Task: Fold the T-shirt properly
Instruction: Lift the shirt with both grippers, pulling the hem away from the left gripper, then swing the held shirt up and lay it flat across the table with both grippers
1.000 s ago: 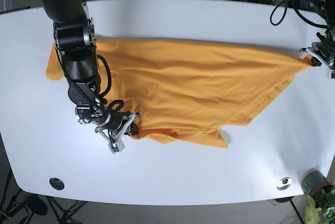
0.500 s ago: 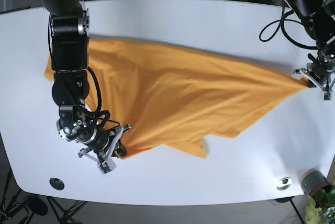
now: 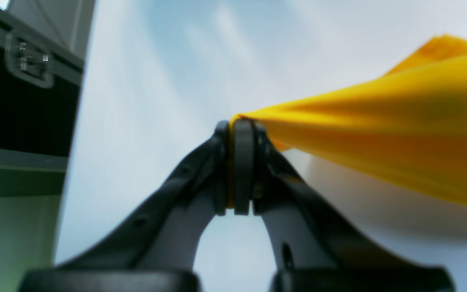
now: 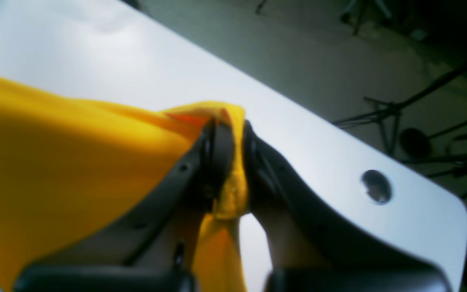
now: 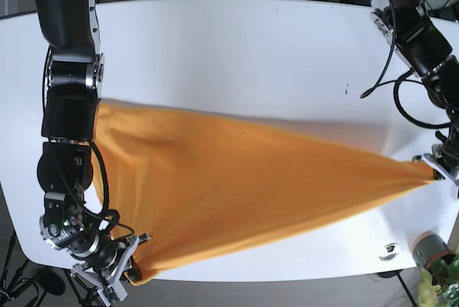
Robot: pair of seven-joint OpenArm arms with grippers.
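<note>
Both arms have dragged the orange cotton T-shirt toward the near edge of the white oval tabletop since the earlier frames; the cloth has left the far half and now sits in the near half, stretched into a long wedge.

Right gripper is at the near-left corner of the tabletop, practically over the edge, fingers fully closed with a bunched fold of orange fabric pinched between them. Left gripper is at the right edge, fingers also closed flat on a thin corner of the shirt, a sliver of yellow showing between the pads.

Shirt hangs taut between the two grips, its long axis running from near-left up to the right tip. Widest part is on the left, under the right arm; it narrows to a point at the left gripper. Far-left corner of the cloth lies beside the right arm's forearm. From each set of fingers the fabric runs inward, toward the tabletop centre.

Judgement: cloth looks partly lifted and under tension, not laid flat yet. Next move probably calls for carrying both corners toward the far side together, keeping the spacing so the span stays tight. Right gripper is the one nearer the bulk of the fabric. Near hem overhangs or skims the near edge; cannot tell which.
</note>
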